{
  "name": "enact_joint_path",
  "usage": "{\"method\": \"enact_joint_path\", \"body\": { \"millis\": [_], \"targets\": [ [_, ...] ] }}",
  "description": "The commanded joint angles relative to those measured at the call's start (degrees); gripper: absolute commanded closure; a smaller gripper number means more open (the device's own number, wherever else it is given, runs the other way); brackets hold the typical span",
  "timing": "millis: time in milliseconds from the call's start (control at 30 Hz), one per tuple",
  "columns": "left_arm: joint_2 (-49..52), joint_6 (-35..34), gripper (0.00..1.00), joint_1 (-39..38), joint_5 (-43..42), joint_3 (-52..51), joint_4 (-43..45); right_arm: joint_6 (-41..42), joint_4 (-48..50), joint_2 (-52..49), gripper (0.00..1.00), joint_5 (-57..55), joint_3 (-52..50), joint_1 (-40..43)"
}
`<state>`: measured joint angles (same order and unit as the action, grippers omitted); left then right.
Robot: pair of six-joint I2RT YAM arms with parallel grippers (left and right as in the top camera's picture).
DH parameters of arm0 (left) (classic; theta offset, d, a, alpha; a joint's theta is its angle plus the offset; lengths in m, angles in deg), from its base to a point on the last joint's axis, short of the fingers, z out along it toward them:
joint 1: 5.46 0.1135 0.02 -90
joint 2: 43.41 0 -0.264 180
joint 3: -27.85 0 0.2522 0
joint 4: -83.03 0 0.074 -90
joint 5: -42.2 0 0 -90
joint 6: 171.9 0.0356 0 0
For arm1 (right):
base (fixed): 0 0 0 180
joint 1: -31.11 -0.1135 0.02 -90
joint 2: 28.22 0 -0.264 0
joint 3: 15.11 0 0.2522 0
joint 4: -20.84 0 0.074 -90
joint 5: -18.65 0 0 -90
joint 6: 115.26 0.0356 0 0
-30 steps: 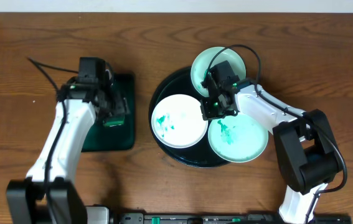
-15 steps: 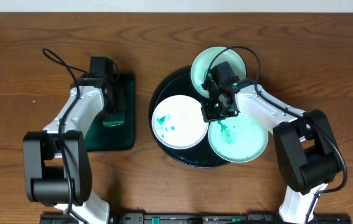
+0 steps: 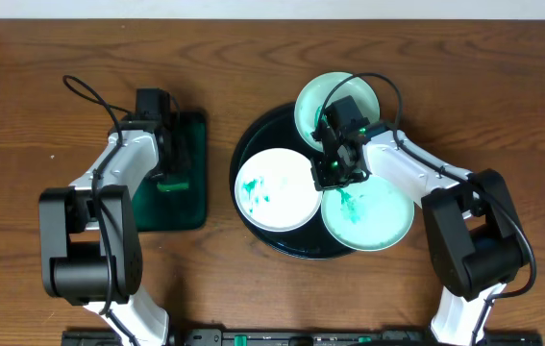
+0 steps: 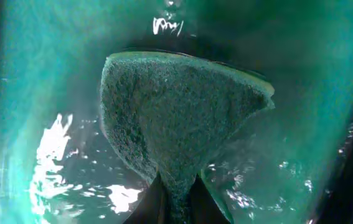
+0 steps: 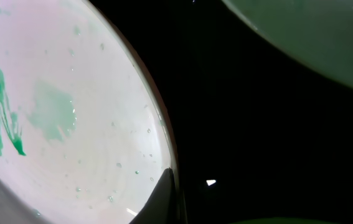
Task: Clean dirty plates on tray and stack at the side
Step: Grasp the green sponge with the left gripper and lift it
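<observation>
The right gripper (image 3: 330,173), pressed together, is hiding part of the rear plate (image 3: 318,101). Three plates (image 3: 275,187) are lying on the black tray (image 3: 249,144); the left gripper (image 4: 176,196) is pinching one sponge (image 4: 182,118).

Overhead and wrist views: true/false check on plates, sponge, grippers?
1. Three small round plates lie on the large round glossy black tray. True.
2. The left gripper is shut on the dark green sponge. True.
3. That sponge is over the black tray. False: it is in the rectangular dark green tray.
4. Every plate is clean. False: the white plate and the lower pale-aqua plate carry teal-green smears.
5. The right gripper is wide open. False: it is shut, above the black tray.
</observation>
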<state>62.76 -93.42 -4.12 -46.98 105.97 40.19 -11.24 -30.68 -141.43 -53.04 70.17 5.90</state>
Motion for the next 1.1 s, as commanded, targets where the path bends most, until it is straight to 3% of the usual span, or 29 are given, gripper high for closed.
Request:
{"method": "enact_joint_path", "body": {
  "millis": [0, 233, 400, 1067],
  "targets": [
    [-5.2, 1.2, 0.93, -0.2, -0.7, 0.9, -1.1, -1.0, -1.1, -0.3, 0.99, 1.2, 0.0, -0.7],
    [-23.1, 1.4, 0.93, -1.7, -0.1, 0.9, -7.8, -1.9, -1.0, -0.3, 0.99, 1.2, 0.0, -0.7],
    [-30.1, 7.3, 0.93, -1.7, -0.1, 0.9, -7.4, -2.3, -1.0, -0.3, 0.99, 1.2, 0.0, -0.7],
    [-34.8, 14.6, 0.93, -1.7, -0.2, 0.9, -2.7, -2.3, -1.0, -0.3, 0.99, 1.2, 0.0, -0.7]
  ]
}}
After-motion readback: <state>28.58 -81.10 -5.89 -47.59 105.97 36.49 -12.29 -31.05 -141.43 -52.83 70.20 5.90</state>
